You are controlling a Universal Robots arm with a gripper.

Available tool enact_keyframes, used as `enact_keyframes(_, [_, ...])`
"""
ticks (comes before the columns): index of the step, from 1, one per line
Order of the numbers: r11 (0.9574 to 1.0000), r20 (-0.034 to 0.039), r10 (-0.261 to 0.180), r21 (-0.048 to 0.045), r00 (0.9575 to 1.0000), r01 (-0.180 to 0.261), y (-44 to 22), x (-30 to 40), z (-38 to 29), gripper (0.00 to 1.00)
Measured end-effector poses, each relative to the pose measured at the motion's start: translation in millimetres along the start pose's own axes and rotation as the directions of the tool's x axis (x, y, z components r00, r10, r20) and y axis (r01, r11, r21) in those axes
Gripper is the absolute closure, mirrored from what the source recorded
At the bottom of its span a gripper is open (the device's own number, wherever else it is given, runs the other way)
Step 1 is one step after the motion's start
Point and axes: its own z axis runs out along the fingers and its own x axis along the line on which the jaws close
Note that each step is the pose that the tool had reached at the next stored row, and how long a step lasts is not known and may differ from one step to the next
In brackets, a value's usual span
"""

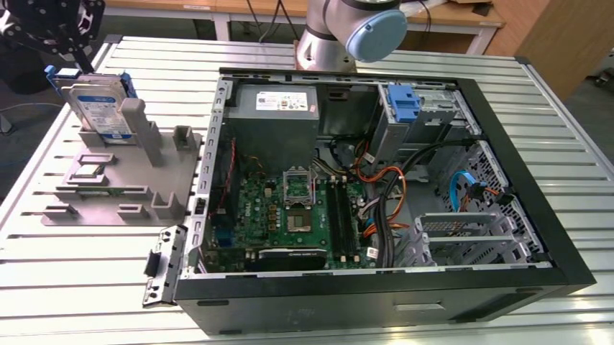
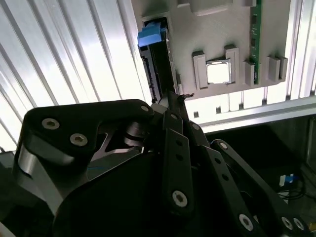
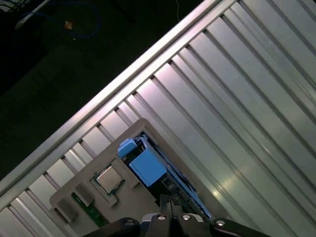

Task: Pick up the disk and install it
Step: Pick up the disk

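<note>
**Gripper (image 2: 174, 98) closed at the standing disk (image 2: 157, 54)**

Black gripper links sit nearest in both wrist views. The jaws are drawn together with no gap seen, tips right at the disk's upper edge. Whether they pinch any of it cannot be told. The disk stands on edge in a grey fixture (image 1: 106, 194) on the slatted table (image 1: 77, 280). The exterior view adds the open computer case (image 1: 384, 296) towards its right. The wrist views add a processor chip (image 3: 107, 177) seated in the fixture.
</note>
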Motion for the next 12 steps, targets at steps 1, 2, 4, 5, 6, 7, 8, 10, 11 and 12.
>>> enact_keyframes(1, [0.9999,-0.0017,-0.015,0.0007,0.9999,0.015,0.0,0.0,0.0,0.9])
enact_keyframes(2, [0.9995,-0.003,-0.032,0.0013,0.9995,0.032,0.0,0.0,0.0,0.9])
enact_keyframes(4, [0.998,-0.005,-0.064,0.0021,0.998,0.064,0.0,0.0,0.0,0.9])
enact_keyframes(5, [0.9968,-0.0059,-0.08,0.0024,0.9968,0.08,0.0,0.0,0.0,0.9])
enact_keyframes(6, [0.9953,-0.0068,-0.096,0.0026,0.9953,0.096,0.0,0.0,0.0,0.9])
enact_keyframes(7, [0.9936,-0.0077,-0.113,0.0029,0.9936,0.113,0.0,0.0,0.1,0.9])
enact_keyframes(8, [0.9915,-0.0086,-0.13,0.0031,0.9915,0.13,0.0,0.0,0.1,0.9])
enact_keyframes(10, [0.9865,-0.0104,-0.163,0.0035,0.9865,0.164,0.0,0.0,0.1,0.9])
enact_keyframes(11, [0.9837,-0.0114,-0.18,0.0037,0.9837,0.18,0.0,0.0,0.1,0.9])
enact_keyframes(12, [0.9806,-0.0122,-0.196,0.0039,0.9805,0.196,0.0,0.0,0.1,0.9])
